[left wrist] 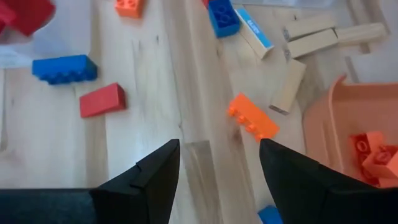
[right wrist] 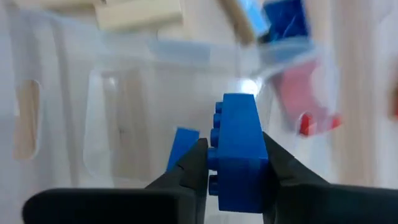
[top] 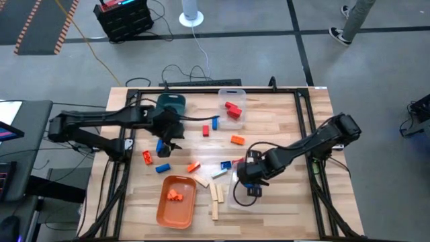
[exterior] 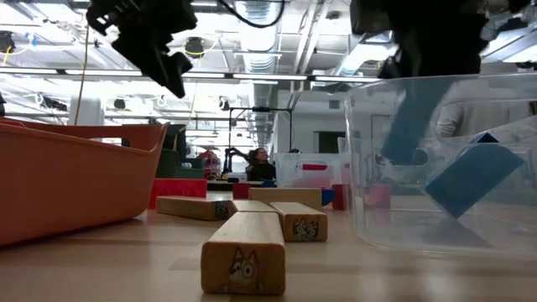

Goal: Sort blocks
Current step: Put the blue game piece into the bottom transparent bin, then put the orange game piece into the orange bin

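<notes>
Right gripper point(right wrist: 235, 163) pinching blue brick point(right wrist: 238, 146) above clear bin point(right wrist: 93, 93), likely for drop. Left gripper point(left wrist: 219, 165) spread, empty; orange brick point(left wrist: 252, 118) just ahead.

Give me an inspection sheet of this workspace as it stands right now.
Surface: wooden table, framed by dark rails.
Job's things: blocks scattered mid-table; orange ones in the orange tray; red ones in the far bin; wood pieces beside the tray.
Clutter: teal tray at the far edge.
Grippers: left gripper open above the table, empty; right gripper holds a blue block over the near bin.
Cables: several on the floor behind the table.
Surroundings: person's legs at far right.
</notes>
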